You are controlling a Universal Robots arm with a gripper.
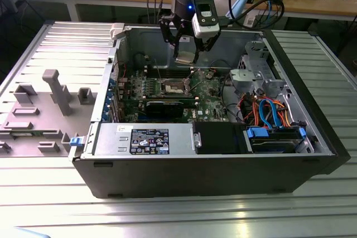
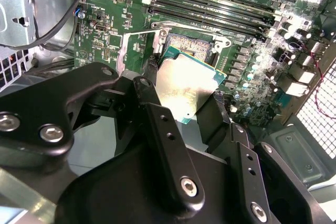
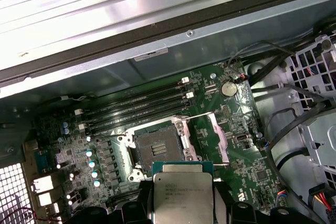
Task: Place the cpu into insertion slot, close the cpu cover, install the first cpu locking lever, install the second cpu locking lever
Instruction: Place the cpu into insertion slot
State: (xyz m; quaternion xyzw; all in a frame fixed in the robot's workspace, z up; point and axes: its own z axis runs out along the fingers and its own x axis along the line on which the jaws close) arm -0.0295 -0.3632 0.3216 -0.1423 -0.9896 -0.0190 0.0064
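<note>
**Holding the cpu (image 2: pixel 186 85) above the board**

The gripper (image 1: pixel 187 52) has its fingers clamped on the cpu's edges, clear of the board. In the exterior view the cpu hangs at about one o'clock from the bare insertion slot (image 3: pixel 157 148), inside the computer case (image 1: pixel 223 176).

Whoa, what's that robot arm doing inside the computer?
The gripper is holding the cpu in the air inside the open computer case, above the green board. The slot underneath is empty, with its cover flipped open beside it. The cpu is not yet in the slot.
</note>
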